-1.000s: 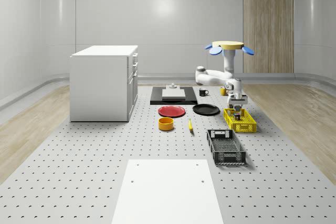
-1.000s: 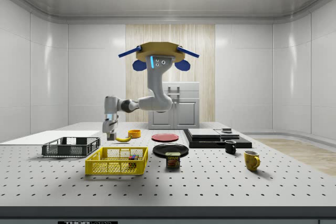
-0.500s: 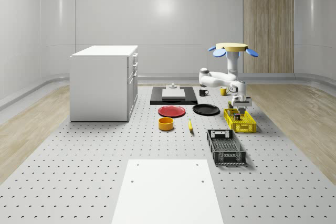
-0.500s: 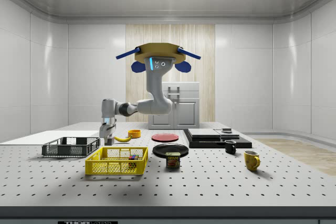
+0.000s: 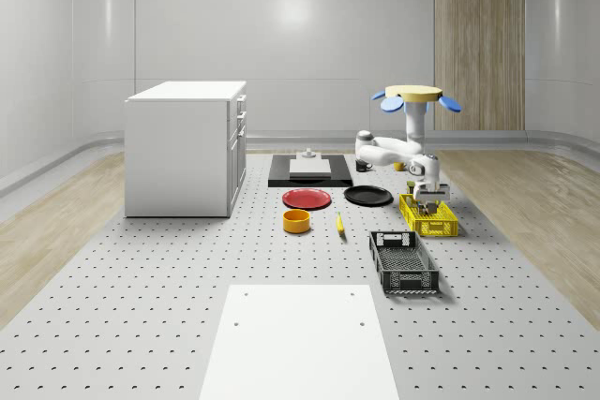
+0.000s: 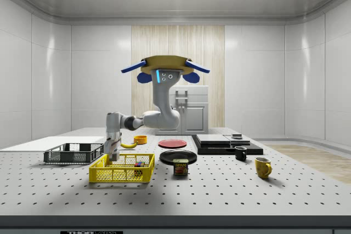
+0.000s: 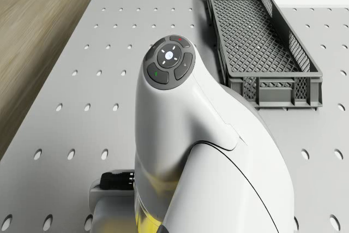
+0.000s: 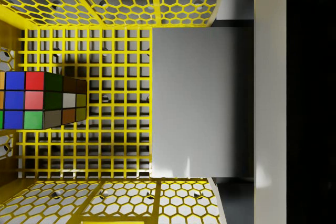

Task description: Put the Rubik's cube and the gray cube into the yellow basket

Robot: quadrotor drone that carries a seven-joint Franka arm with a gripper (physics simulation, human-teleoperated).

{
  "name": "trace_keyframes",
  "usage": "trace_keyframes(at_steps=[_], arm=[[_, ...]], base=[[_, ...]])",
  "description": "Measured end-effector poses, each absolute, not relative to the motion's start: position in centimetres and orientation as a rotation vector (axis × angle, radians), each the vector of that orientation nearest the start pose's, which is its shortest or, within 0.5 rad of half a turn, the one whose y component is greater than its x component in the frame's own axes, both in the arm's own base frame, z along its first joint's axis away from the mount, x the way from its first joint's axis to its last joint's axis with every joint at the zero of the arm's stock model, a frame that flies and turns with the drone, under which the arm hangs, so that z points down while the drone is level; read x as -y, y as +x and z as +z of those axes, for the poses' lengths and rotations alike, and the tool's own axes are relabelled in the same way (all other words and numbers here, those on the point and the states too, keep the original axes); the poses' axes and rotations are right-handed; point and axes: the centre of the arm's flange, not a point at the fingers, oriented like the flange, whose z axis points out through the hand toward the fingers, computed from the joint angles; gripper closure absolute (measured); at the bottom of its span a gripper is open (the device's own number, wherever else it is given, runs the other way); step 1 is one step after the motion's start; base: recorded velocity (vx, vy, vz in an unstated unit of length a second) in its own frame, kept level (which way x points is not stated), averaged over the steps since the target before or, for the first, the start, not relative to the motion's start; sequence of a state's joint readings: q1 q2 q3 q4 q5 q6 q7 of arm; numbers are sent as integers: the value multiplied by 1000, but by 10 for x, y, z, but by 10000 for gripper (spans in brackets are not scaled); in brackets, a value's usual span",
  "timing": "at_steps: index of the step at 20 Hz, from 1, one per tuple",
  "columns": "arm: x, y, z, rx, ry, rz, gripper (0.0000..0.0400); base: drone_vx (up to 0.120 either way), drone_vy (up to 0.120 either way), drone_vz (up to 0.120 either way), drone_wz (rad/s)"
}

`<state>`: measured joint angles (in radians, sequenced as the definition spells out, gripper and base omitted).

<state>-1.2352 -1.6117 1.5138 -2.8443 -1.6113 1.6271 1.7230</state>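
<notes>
Drone (image 6: 165,64) hovers above the perforated table (image 5: 141,269), over the area by the black plate (image 6: 178,155) and just beyond the yellow basket (image 6: 122,175) in the side view; arm (image 6: 156,118) reaches down from it toward the side view's left, w/ the gripper (image 6: 113,156) lowered to the basket's end nearest the gray crate (image 6: 73,153); in the whole-scene view the gripper (image 5: 431,196) sits at the yellow basket (image 5: 428,222), approx. at rim level; wrist view looks straight down into the yellow basket (image 8: 105,19): gray cube (image 8: 202,103) is held between the two fingers, which are closed against its opposite faces; cube hangs above the mesh floor, contact w/ the floor cannot be told; Rubik's cube (image 8: 42,100) lies on the basket floor beside the gray cube, clearly apart from it; in the side view the Rubik's cube (image 6: 139,164) shows through the mesh toward the basket's right end; drone view shows the arm (image 7: 202,151) w/ the gray crate (image 7: 262,42) ahead on the table; elsewhere on the table: red plate (image 5: 307,199), yellow bowl (image 5: 296,221), banana (image 5: 339,224), black mug (image 6: 240,153), yellow mug (image 6: 262,167), a can (image 6: 180,166); white cabinet (image 5: 186,147) stands at the whole-scene view's left.
</notes>
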Motion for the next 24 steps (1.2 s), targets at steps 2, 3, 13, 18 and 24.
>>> trace_keyframes(at_steps=[2, 3, 13, 18, 24], arm=[[6, 319, 457, 2, 1, 785, 149], [6, 319, 457, 2, 1, 785, 149], [6, 319, 457, 2, 1, 785, 149], [6, 319, 462, 2, 1, 785, 149], [6, 319, 470, 2, 1, 785, 71]], base=[[0, 0, -120, 0], [0, 0, -40, 0], [0, 0, -60, 0], [0, 0, 0, 0], [0, 0, 0, 0]])
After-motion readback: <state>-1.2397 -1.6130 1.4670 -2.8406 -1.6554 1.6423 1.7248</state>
